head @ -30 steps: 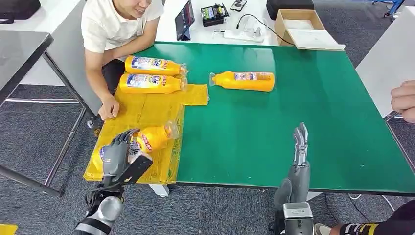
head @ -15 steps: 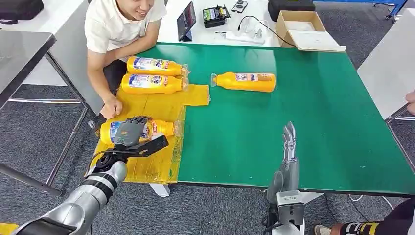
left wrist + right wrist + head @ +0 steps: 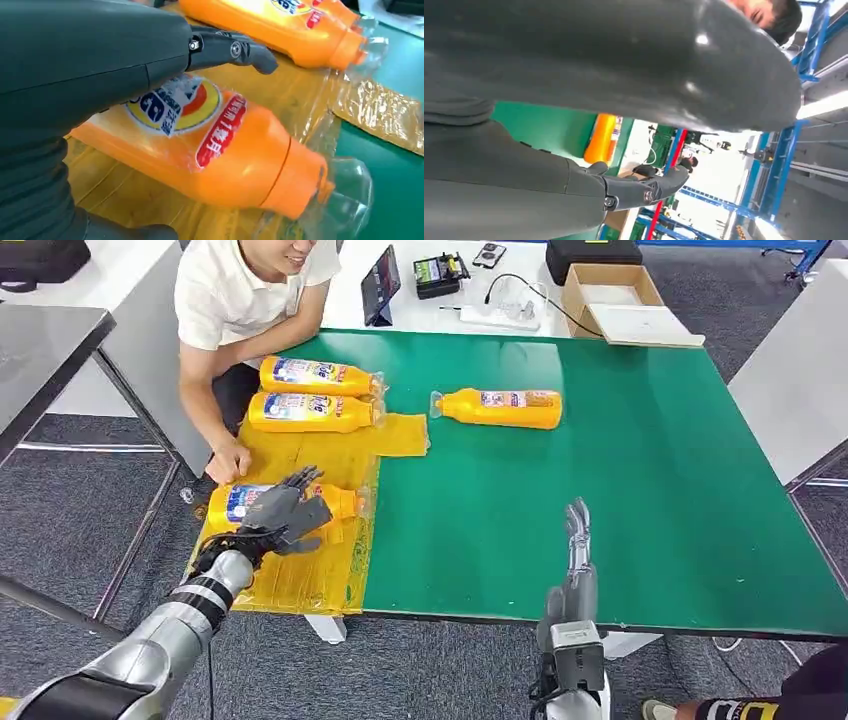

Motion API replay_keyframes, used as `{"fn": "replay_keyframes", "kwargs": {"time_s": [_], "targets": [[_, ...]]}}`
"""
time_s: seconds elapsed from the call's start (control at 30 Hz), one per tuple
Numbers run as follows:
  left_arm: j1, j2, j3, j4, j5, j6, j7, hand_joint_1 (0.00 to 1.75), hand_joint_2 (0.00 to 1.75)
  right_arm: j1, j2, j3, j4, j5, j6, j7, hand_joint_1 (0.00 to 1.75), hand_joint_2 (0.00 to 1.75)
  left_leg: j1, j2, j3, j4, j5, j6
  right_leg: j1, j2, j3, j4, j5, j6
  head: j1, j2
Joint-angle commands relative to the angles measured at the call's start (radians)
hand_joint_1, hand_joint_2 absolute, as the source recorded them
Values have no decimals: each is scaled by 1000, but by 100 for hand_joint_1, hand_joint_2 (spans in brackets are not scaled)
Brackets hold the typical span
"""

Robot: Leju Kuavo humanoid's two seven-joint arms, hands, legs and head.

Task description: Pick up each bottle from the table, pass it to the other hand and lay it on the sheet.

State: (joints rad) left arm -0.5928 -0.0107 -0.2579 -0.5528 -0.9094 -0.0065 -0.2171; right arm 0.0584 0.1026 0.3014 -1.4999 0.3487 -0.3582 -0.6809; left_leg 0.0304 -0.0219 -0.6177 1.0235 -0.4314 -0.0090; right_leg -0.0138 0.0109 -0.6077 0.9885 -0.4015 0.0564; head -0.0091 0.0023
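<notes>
An orange detergent bottle point(image 3: 340, 502) point(image 3: 235, 150) lies on its side at the near end of the yellow sheet point(image 3: 310, 455) point(image 3: 380, 110), cap toward the green table. My left hand point(image 3: 285, 510) point(image 3: 90, 65) hovers over its label end with fingers spread, not closed around it. Two more orange bottles point(image 3: 318, 375) point(image 3: 312, 412) lie side by side at the sheet's far end. Another orange bottle point(image 3: 500, 407) point(image 3: 601, 137) lies alone on the green table point(image 3: 650, 470). Near the table's front edge my right hand point(image 3: 577, 560) point(image 3: 624, 192) stands with straight fingers, holding nothing.
A person in a white shirt point(image 3: 250, 290) sits at the table's far left corner, one hand point(image 3: 228, 462) resting on the sheet's left edge close to my left hand. A tablet point(image 3: 378, 282), cables and a cardboard box point(image 3: 615, 295) sit beyond the far edge.
My left hand brought the bottle from tilted to flat on the sheet, then spread its fingers off it. My right hand moved slightly to the left and sank a little.
</notes>
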Motion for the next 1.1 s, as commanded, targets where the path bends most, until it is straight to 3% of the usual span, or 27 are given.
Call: {"fn": "replay_keyframes", "kwargs": {"time_s": [0.03,0.1,0.13,0.2,0.27,0.4,0.73,0.77,0.93,1.1], "targets": [[48,18,-11,-74,134,-38,-40,0,0,-52,12,-37,98,-16,0,-1,0,0,-2,7,6,-4,-1,4,0,2,4,-3,1,-3,-1,0],[111,-2,84,-196,337,-98,-146,0,0,-57,10,-41,102,-20,1,-2,0,0,-1,5,3,-2,-1,2,0,3,1,-1,0,-2,-1,0],[159,5,80,-292,393,-115,-133,0,0,-54,10,-43,102,-19,0,-3,0,175,-1,4,2,-1,-1,2,0,2,0,-1,0,-1,-1,0],[312,-62,165,-574,628,-38,-169,0,0,-39,13,-61,98,22,-58,-17,0,175,-2,8,4,-3,-2,3,0,5,2,-3,0,-2,-1,0],[437,-121,157,-790,790,22,-178,0,0,-14,21,-77,86,31,-100,-10,0,175,-1,6,3,-2,-2,4,0,3,2,-2,-1,-1,-1,0],[597,-108,27,-1014,920,106,-245,0,0,-7,7,-80,80,37,-124,-4,0,175,-2,6,2,-1,-5,3,-1,2,-1,-1,-3,-1,-1,0],[635,-115,17,-1004,903,162,-316,0,0,-52,-5,-94,140,45,-104,27,0,175,-1,4,-2,-1,-6,1,0,1,-5,-1,-3,-3,-1,0],[654,-132,23,-1003,917,164,-346,0,175,-73,-18,-97,177,67,-109,37,0,175,-1,4,-3,-1,-6,1,0,1,-5,-1,-3,-3,-1,0],[675,-145,7,-966,964,174,-369,0,175,-197,-88,-139,392,180,-154,98,0,175,-1,8,2,-2,-6,3,0,4,-1,-4,-2,-3,-2,0],[624,-149,37,-818,798,356,-345,0,175,-413,-192,-180,749,375,-150,213,0,175,-2,5,3,-4,-4,3,-1,2,1,-5,-1,-2,-1,0]]}}
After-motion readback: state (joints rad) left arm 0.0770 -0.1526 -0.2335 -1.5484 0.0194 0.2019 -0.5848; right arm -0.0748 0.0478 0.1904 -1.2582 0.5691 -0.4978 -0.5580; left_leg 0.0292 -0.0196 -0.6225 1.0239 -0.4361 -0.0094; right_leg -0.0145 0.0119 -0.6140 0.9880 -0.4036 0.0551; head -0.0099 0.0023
